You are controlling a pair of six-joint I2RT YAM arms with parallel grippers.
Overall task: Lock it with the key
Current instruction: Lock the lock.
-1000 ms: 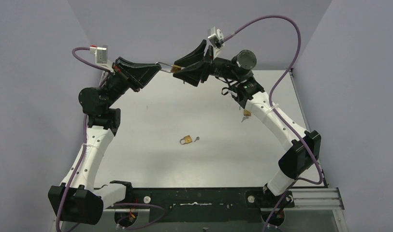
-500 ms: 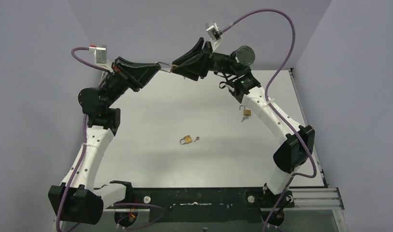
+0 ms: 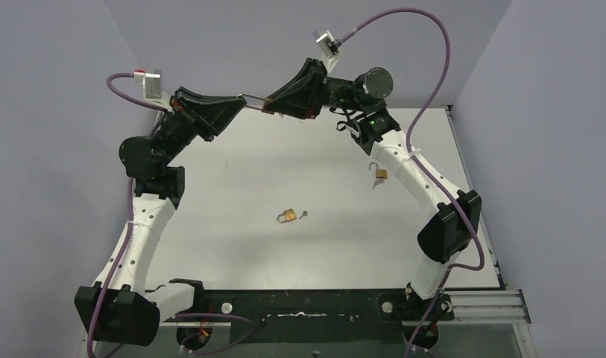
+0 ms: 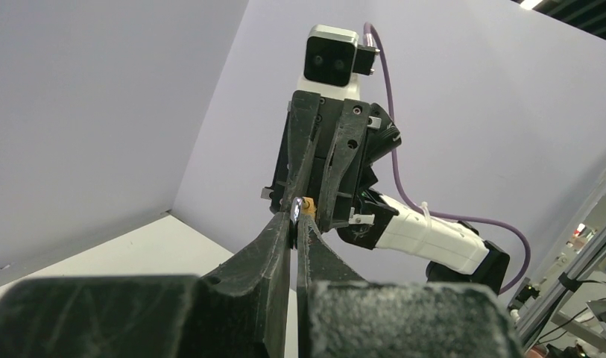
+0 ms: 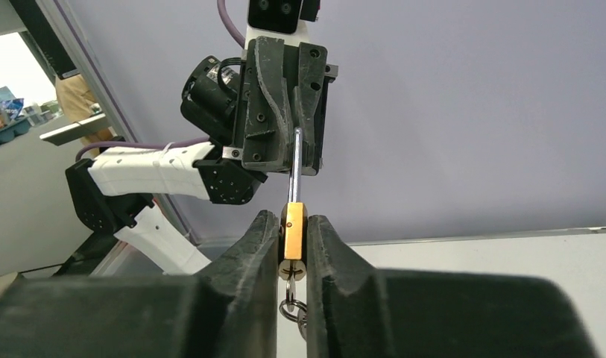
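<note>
A brass padlock (image 3: 267, 106) is held in the air between both grippers at the back of the table. My left gripper (image 3: 246, 98) is shut on its silver shackle (image 5: 297, 160); in the left wrist view the fingertips (image 4: 285, 224) pinch the shackle (image 4: 297, 206) with the brass body (image 4: 308, 204) just beyond. My right gripper (image 3: 274, 104) is shut on the padlock body (image 5: 293, 231). A key (image 5: 292, 274) sits in the bottom of the body, with a key ring (image 5: 291, 309) hanging between the fingers.
Another brass padlock (image 3: 287, 217) with a key (image 3: 305, 215) beside it lies mid-table. A third padlock (image 3: 379, 174) with its shackle open lies on the right, under the right arm. Walls close in the table (image 3: 232, 224) at the back and sides.
My right gripper was open around the padlock body and has closed on it, its wrist shifting slightly up and left. The left gripper has kept hold of the shackle in place.
</note>
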